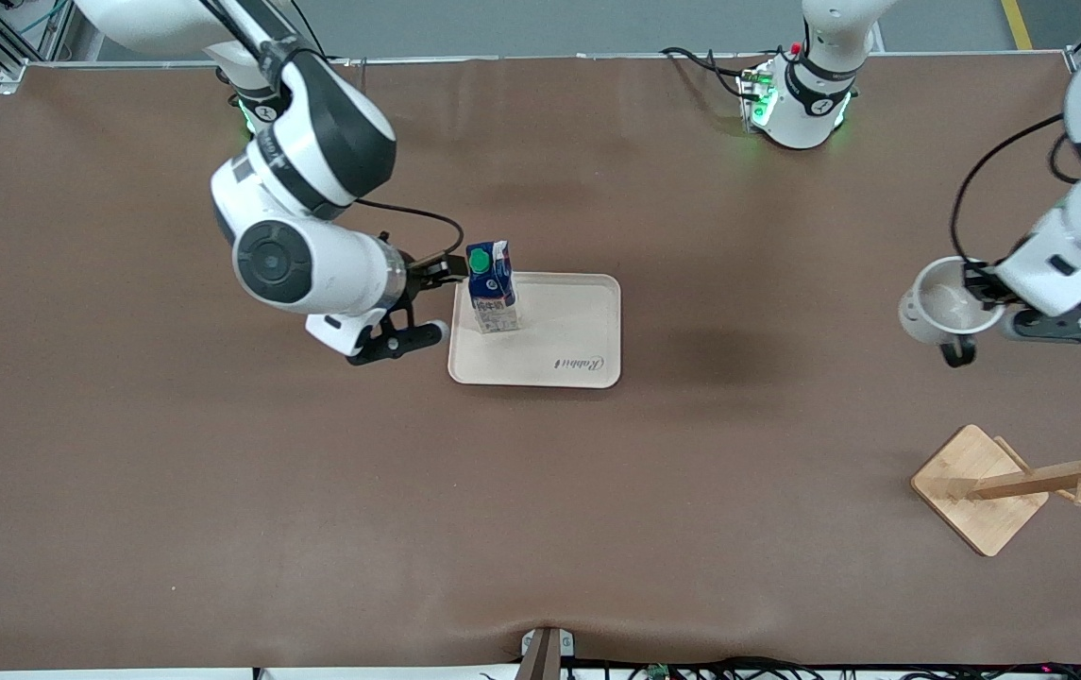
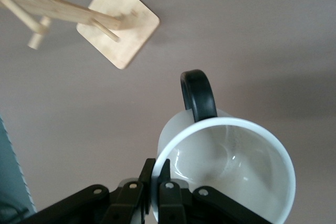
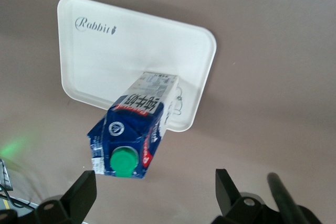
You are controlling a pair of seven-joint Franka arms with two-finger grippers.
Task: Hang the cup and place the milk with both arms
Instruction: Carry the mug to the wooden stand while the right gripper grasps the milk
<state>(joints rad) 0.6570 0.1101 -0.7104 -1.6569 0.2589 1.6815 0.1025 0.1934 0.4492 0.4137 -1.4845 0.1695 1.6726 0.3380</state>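
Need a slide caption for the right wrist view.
Open right gripper above blue-and-white milk carton standing on the cream plastic tray.

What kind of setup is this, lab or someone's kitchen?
Most likely a robot lab bench, not a kitchen. Two arm bases bolt to a bare brown table, with aluminium framing at its corners and cables along its edge. The props look staged: tray, milk, mug rack.
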